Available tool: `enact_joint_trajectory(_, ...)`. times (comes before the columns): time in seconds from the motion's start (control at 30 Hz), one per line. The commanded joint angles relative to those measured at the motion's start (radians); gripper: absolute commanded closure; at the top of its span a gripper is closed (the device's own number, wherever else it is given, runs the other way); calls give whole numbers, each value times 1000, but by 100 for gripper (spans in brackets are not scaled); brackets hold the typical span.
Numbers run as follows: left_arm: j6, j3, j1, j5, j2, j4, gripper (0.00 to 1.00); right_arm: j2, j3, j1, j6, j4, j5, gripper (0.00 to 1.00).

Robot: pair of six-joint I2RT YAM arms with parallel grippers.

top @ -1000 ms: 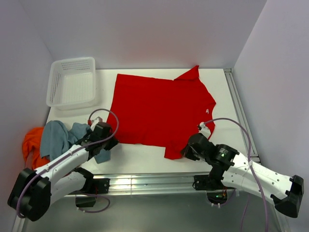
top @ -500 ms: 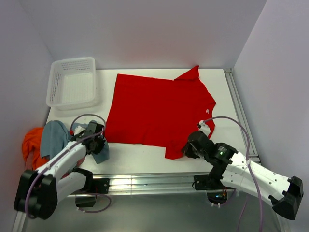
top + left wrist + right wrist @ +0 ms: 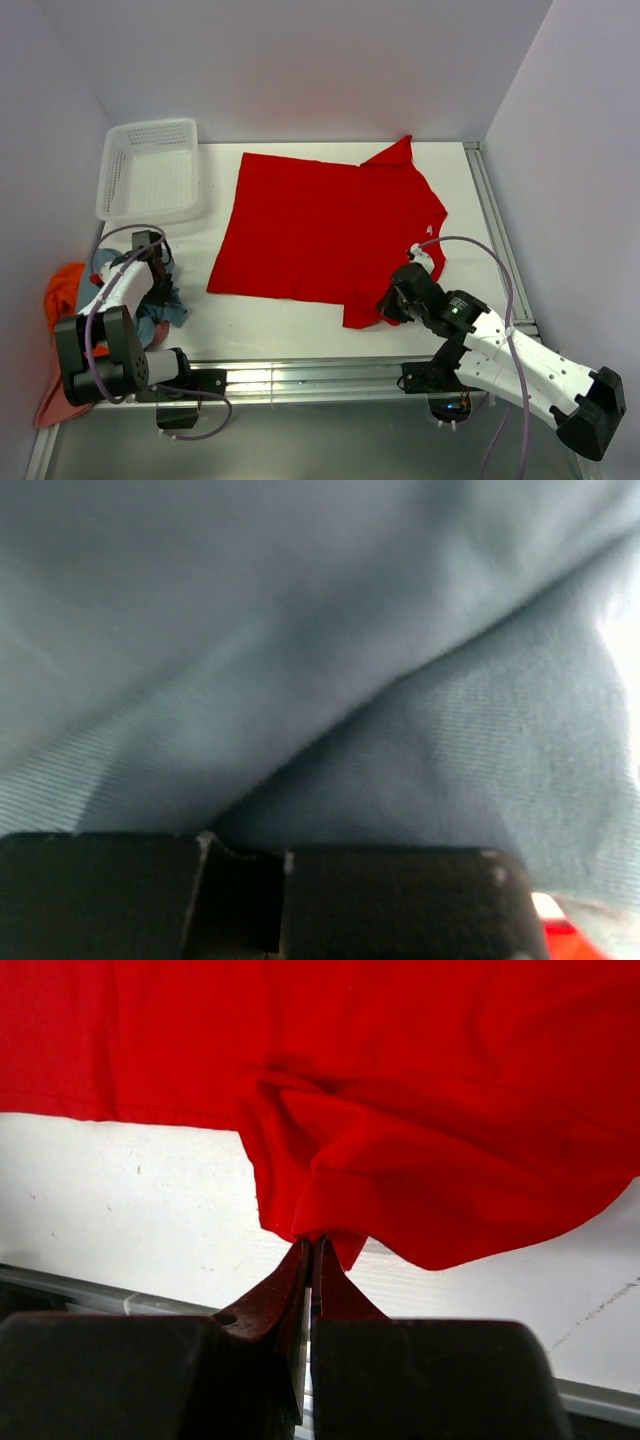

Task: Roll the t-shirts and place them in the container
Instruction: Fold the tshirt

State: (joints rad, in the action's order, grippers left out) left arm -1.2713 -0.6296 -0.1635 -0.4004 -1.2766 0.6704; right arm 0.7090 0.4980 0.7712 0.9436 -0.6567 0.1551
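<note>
A bright red t-shirt (image 3: 320, 230) lies spread flat across the middle of the table. My right gripper (image 3: 386, 306) is at its near right corner. In the right wrist view that gripper (image 3: 312, 1241) is shut on a bunched fold of the red t-shirt (image 3: 420, 1090). A crumpled grey-blue t-shirt (image 3: 160, 305) lies at the near left beside an orange t-shirt (image 3: 62, 290). My left gripper (image 3: 150, 262) is pressed down into that pile. Grey-blue cloth (image 3: 300, 630) fills the left wrist view and hides the fingertips. The gripper is shut, and I cannot tell whether cloth is pinched.
A white perforated basket (image 3: 150, 168) stands at the far left corner. A pinkish cloth (image 3: 50, 400) hangs off the table's near left edge. A metal rail (image 3: 300, 375) runs along the near edge, and white walls close in the back and both sides.
My left arm has swung left, from the red shirt's near left corner to the grey-blue pile, and its jaws have closed. The right gripper has stayed shut on the red shirt.
</note>
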Motion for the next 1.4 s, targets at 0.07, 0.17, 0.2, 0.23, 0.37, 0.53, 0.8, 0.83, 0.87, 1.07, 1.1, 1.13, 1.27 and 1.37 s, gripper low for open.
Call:
enact_joint_trajectory(0.07,64,-61,-175,-126,49,3,100,3,27,-32,-51,35,-12,100)
enact_joint_trajectory(0.17,108,2,-341,-19,129,-113,99,7,34,-50,-68,28,-22,100)
enact_joint_trajectory(0.2,136,30,-384,27,157,-165,100,6,37,-58,-72,26,-25,100)
enact_joint_trajectory(0.23,200,74,-439,78,186,-230,99,4,37,-61,-71,23,-25,100)
enact_joint_trajectory(0.37,286,85,-455,196,296,-342,86,-14,28,-69,-69,28,-32,100)
enact_joint_trajectory(0.53,349,31,-423,219,384,-295,54,-13,17,-75,-66,45,-43,100)
enact_joint_trajectory(0.8,423,14,-335,432,493,-285,28,-11,13,-76,-74,60,-57,100)
enact_joint_trajectory(0.83,417,40,-335,467,494,-295,27,-9,13,-75,-77,62,-54,100)
enact_joint_trajectory(0.87,414,54,-334,523,497,-317,27,-11,13,-76,-75,60,-52,100)
enact_joint_trajectory(1.07,365,79,-214,478,422,-304,32,-16,13,-75,-75,62,-45,100)
enact_joint_trajectory(1.1,351,76,-176,456,415,-302,33,-16,13,-75,-75,60,-42,100)
enact_joint_trajectory(1.13,325,73,-95,439,410,-302,34,-17,13,-76,-75,58,-35,100)
enact_joint_trajectory(1.27,267,83,36,405,413,-302,38,-17,17,-81,-75,55,-34,100)
enact_joint_trajectory(1.37,242,100,85,405,418,-292,40,-22,16,-85,-75,57,-37,100)
